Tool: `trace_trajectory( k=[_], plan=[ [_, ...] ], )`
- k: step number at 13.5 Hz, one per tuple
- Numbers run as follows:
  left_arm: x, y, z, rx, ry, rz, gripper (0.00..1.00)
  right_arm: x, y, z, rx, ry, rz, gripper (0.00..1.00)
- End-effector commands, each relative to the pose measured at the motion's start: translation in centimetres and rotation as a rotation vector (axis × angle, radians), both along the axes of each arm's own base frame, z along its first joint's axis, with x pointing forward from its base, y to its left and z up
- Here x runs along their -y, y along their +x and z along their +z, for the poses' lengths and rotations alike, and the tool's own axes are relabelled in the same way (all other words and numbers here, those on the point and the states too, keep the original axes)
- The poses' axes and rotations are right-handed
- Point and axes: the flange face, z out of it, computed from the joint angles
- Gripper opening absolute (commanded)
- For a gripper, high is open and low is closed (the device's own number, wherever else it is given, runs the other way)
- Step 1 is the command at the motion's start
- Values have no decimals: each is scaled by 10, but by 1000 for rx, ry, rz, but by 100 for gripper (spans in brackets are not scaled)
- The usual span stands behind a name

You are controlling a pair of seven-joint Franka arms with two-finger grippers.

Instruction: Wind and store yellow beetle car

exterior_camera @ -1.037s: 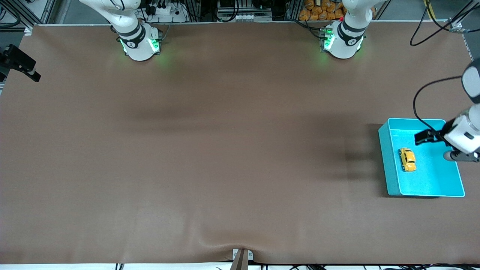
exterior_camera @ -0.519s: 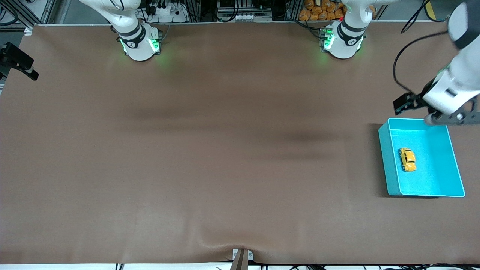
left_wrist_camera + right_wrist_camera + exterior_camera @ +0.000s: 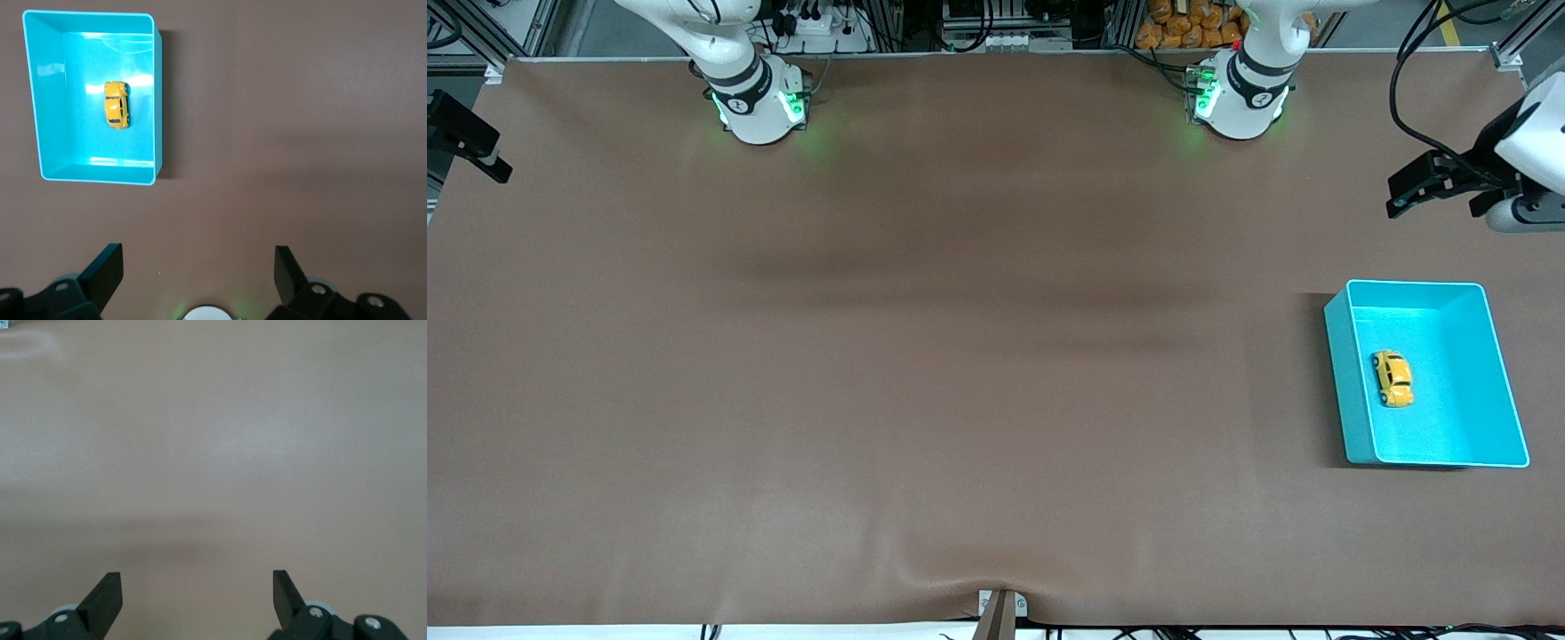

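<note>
The yellow beetle car (image 3: pixel 1392 378) lies on the floor of the teal bin (image 3: pixel 1343 391), close to the wall that faces the table's middle. The left wrist view looks down on the car (image 3: pixel 117 104) in the bin (image 3: pixel 157 100) from well above. My left gripper (image 3: pixel 198 263) is open and empty, high over bare table beside the bin; its wrist (image 3: pixel 1529 151) shows at the table's edge. My right gripper (image 3: pixel 197 587) is open and empty over bare brown table; a black part of that arm's wrist (image 3: pixel 463 133) shows at the right arm's end.
The brown table mat (image 3: pixel 960 356) has a small ripple at its near edge (image 3: pixel 960 578). Both arm bases (image 3: pixel 756 98) (image 3: pixel 1240 93) stand along the edge farthest from the front camera. Cables hang by the left arm's wrist.
The left arm's hand has lifted from over the bin and drawn back toward the bases' side of the table. The car and the bin have not moved. The right arm's wrist shifted slightly.
</note>
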Motion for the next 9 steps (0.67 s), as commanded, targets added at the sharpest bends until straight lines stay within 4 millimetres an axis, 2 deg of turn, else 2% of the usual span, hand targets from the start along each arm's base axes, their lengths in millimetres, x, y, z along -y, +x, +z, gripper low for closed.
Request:
trace_trajectory(
  k=[1, 2, 9],
  plan=[
    [6, -6, 24, 0, -11, -47, 100, 5, -2, 4, -3, 9, 3, 100],
    [9, -7, 25, 0, -8, -56, 100, 6, -3, 4, -9, 9, 2, 100],
    [0, -11, 31, 8, -8, -97, 100, 8, -3, 5, -8, 7, 0, 100]
  ],
)
